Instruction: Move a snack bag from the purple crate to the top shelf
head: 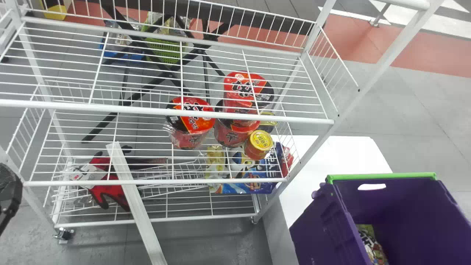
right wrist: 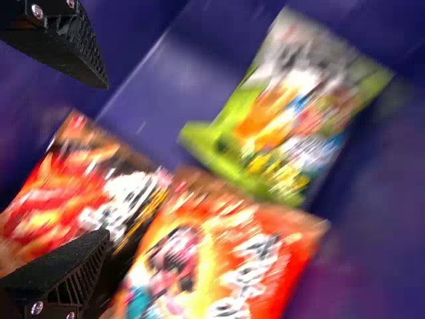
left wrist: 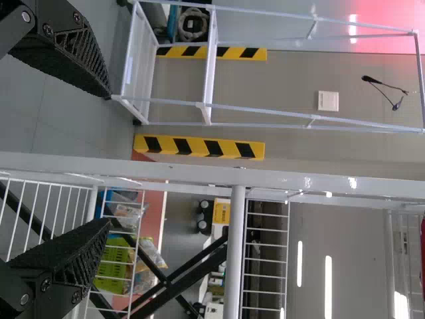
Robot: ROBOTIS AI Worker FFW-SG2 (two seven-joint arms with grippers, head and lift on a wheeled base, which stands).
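Observation:
At the left edge of the head view is part of my left gripper [head: 9,195], beside the rack. The left wrist view has this left gripper [left wrist: 109,159] open, with nothing between its fingers. My right gripper [right wrist: 106,159] is open over the inside of the purple crate [right wrist: 176,76]. Bags lie below it: a green snack bag [right wrist: 292,113], an orange-red one [right wrist: 219,259] and a red-and-black one [right wrist: 86,189]. In the head view the purple crate [head: 316,221] stands at the lower right, with a snack bag [head: 371,244] partly hidden by its wall. The top shelf [head: 165,111] is white wire.
Red cup noodles [head: 193,121], a yellow-lidded can [head: 259,144] and blue packs [head: 257,180] sit on lower levels of the rack. Red gloves [head: 106,186] lie at the lower left. A slanted white bar [head: 138,209] crosses in front. The crate's white table [head: 342,154] adjoins the rack.

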